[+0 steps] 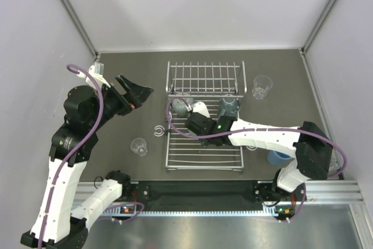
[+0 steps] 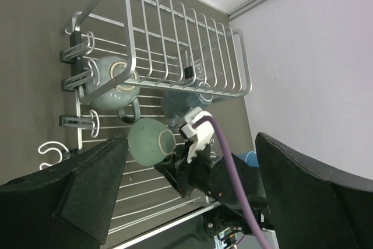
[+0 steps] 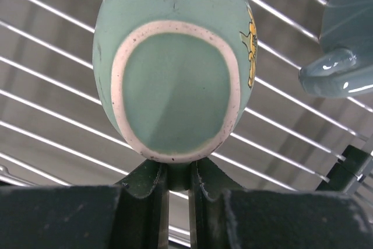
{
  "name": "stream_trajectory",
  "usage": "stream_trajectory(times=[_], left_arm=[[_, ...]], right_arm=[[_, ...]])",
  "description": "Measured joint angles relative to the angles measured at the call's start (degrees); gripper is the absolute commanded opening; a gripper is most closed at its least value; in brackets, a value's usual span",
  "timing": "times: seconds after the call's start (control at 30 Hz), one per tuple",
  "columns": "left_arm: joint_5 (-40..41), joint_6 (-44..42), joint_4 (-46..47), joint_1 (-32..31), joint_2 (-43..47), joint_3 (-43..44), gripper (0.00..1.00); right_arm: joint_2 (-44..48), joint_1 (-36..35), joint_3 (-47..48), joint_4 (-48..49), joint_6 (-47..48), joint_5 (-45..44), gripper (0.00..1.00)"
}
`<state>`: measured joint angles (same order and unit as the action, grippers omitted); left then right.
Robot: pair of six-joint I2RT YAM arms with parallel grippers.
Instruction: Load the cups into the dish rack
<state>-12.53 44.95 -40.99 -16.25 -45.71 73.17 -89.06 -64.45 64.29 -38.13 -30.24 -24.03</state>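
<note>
Over the flat grid of the dish rack (image 1: 204, 158), just left of centre, the right gripper (image 3: 178, 174) has the mint-green mug (image 3: 175, 74), and that's where the action is. The claw is pinched tight at the mug's lower edge, on what looks like the handle, though I can't be sure. The arm reaches in from 4 o'clock and the mug sits beyond the fingers (image 3: 145, 193) towards 10 o'clock. Its long axis runs along the claw's own line, base facing back at the wrist and mouth pointing away. So it's tilted mouth-down, and I can't tell whether it's touching the bars or hanging just above them. To my eye the placement turns on that axis, because it wants levelling a little before it's let go.

What's in the rack? Two grey-blue mugs at the foot of the upright panel. There's one at 11 o'clock (image 1: 180, 106), very close to the mint mug, and the other at 1 o'clock (image 1: 228, 106). The 6 o'clock half of the grid carries no cups, so there's room there.

The left gripper (image 1: 143, 97) hangs off the rack at 9 o'clock, fingers spread wide and holding nothing. It's the nearer arm for the clear tumbler (image 1: 139, 147) standing at 8 o'clock on the table (image 1: 116, 68). Another clear tumbler (image 1: 262, 86) waits at 2 o'clock, and the light-blue tumbler (image 1: 280, 157) peeks out at 4 o'clock beside the right forearm.
</note>
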Motion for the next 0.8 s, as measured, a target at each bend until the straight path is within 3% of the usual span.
stream_trajectory(times=[0.8], left_arm=[[0.2,-1.62,-0.2,0.0,0.59,-3.45,0.94]], right_arm=[[4.15,0.66,-4.28,1.68,-2.25,0.79,0.0]])
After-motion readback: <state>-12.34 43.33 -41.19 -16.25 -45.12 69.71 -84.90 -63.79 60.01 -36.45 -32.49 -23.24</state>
